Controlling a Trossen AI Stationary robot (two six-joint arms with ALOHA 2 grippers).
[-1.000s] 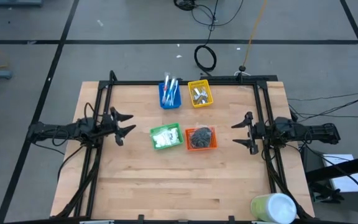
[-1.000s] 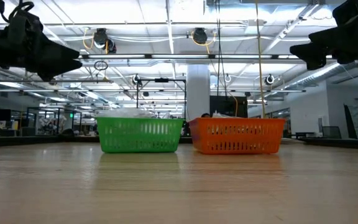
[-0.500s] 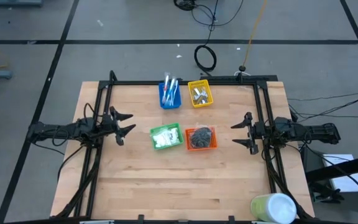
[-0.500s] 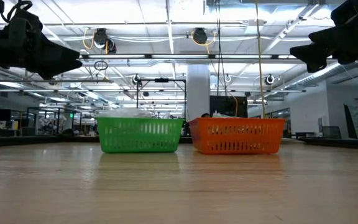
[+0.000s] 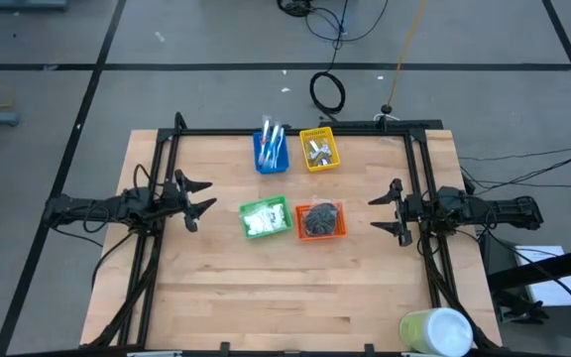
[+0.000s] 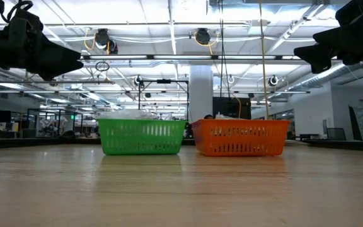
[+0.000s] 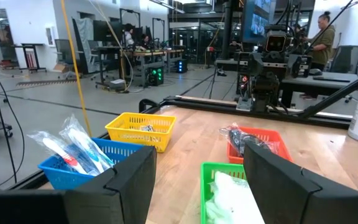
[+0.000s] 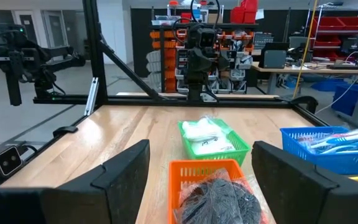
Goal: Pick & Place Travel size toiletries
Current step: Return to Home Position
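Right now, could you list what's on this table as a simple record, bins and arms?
blue bin: wrapped toothbrushes
yellow bin: small silvery items
green bin: white packets
orange bin: dark bagged items
left pincer: open, empty, over table's left side
right pincer: open, empty, over table's right side
pale cylinder: table corner, right arm's side

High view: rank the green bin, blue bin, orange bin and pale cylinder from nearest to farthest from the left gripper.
1. Green bin, just inward of the left gripper.
2. Blue bin, toward the back edge.
3. Orange bin, right of the green one.
4. Cylinder, front right corner.
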